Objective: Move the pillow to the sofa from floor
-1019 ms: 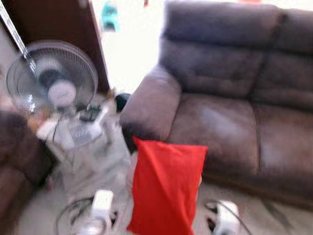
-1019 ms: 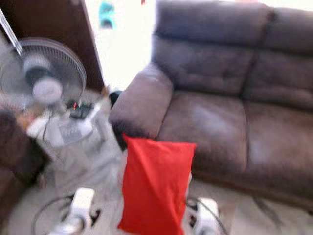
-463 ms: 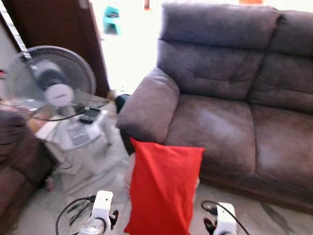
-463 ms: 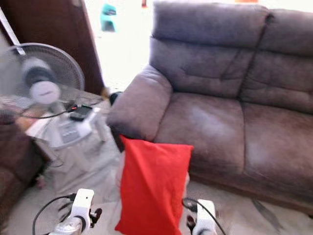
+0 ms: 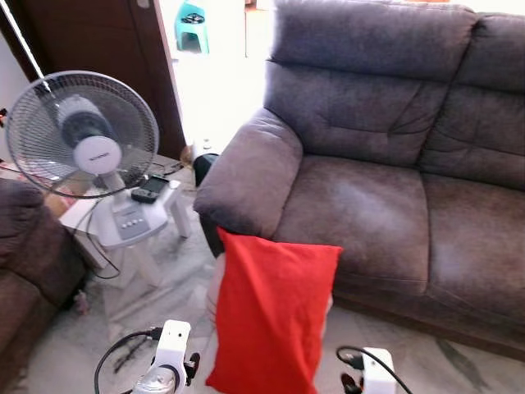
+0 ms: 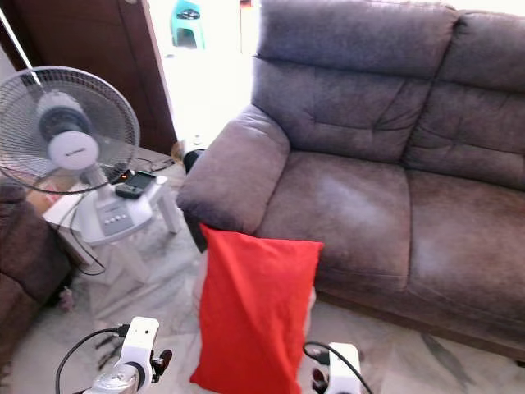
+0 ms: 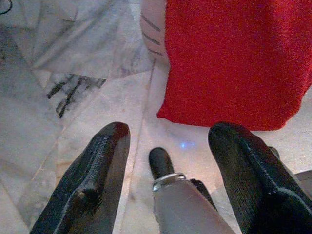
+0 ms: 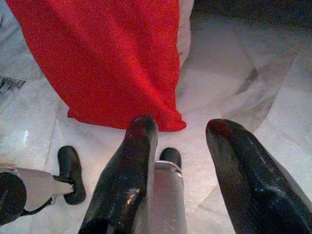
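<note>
At the far left of the head view a standing fan [image 5: 79, 135] sits on a small white tabletop [image 5: 123, 222], apart from the work. Low in the frame, left of centre, the left arm's wrist comes in; its left claw [image 7: 168, 146] hangs open above the marble floor [image 7: 73, 63], fingers spread, the bottom edge of the pillow just ahead of them and not touched.

In the lower centre stands the red pillow [image 5: 275, 316], upright on the floor, its top corner leaning against the front of the sofa's armrest. It has not been lifted, so the task looks barely begun: the approach seems done, the grasp is not.

Right of it, the right claw [image 8: 183, 146] is likewise open and holds nothing, close to the pillow's lower corner.

Across the upper right spreads the grey sofa [image 5: 385, 205], its seat cushions free to receive the pillow. Grasping, lifting and placing are all left.
</note>
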### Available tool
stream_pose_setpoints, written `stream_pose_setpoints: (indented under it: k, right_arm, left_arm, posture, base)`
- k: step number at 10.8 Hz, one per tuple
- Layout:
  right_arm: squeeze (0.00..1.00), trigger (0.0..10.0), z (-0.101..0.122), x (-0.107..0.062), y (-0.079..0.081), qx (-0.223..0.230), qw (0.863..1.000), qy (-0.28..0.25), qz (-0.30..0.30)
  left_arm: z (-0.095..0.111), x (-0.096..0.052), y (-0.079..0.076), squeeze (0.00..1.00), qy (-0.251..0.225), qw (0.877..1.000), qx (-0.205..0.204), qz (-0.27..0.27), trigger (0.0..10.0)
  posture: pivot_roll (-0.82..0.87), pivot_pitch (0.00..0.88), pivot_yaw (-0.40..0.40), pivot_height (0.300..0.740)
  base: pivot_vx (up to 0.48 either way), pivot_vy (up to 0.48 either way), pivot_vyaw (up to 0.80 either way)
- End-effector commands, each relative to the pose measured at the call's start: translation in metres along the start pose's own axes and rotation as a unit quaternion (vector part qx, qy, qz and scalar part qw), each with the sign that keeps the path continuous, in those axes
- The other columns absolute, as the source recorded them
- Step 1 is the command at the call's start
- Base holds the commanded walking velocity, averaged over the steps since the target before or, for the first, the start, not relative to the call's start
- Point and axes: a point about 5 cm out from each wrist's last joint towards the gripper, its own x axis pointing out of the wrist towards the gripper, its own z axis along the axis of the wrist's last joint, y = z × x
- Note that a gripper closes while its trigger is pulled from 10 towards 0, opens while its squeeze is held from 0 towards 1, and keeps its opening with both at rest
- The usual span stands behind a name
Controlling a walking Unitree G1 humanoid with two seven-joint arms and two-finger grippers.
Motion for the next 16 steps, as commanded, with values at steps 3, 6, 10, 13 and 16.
stream_pose_setpoints:
  k: [3, 6, 10, 13, 16]
  right_arm:
    - [0.00, 10.0, 0.013, 0.003, 0.001, -0.016, 1.000, -0.010, 0.000]
    - [0.00, 10.0, 0.012, 0.002, -0.002, -0.009, 1.000, -0.015, -0.001]
    - [0.00, 10.0, 0.005, 0.001, -0.001, -0.009, 1.000, -0.012, 0.000]
    - [0.00, 10.0, 0.003, 0.000, -0.001, -0.003, 1.000, -0.015, 0.000]
    - [0.00, 10.0, 0.006, 0.001, -0.001, -0.015, 1.000, -0.015, 0.001]
  left_arm:
    - [-0.005, -0.001, -0.004, 0.00, 0.011, 1.000, 0.013, -0.005, 10.0]
    - [-0.005, -0.001, -0.004, 0.00, 0.012, 1.000, 0.012, -0.005, 10.0]
    - [-0.005, -0.001, -0.003, 0.00, 0.012, 1.000, 0.010, -0.003, 10.0]
    - [-0.003, 0.000, -0.001, 0.00, 0.007, 1.000, 0.005, -0.001, 10.0]
    - [-0.002, 0.000, -0.001, 0.00, 0.005, 1.000, 0.007, -0.001, 10.0]
  posture:
    - [-0.01, 0.000, -0.008, 0.740]
    - [-0.01, 0.000, -0.008, 0.740]
    - [-0.01, 0.000, -0.009, 0.740]
    - [-0.01, 0.000, -0.010, 0.740]
    - [-0.01, 0.000, -0.012, 0.740]
  base:
    - [0.000, -0.325, 0.20]
    - [0.000, -0.333, 0.27]
    - [0.000, -0.254, 0.40]
    - [0.000, 0.000, 0.00]
    - [0.000, 0.000, 0.00]
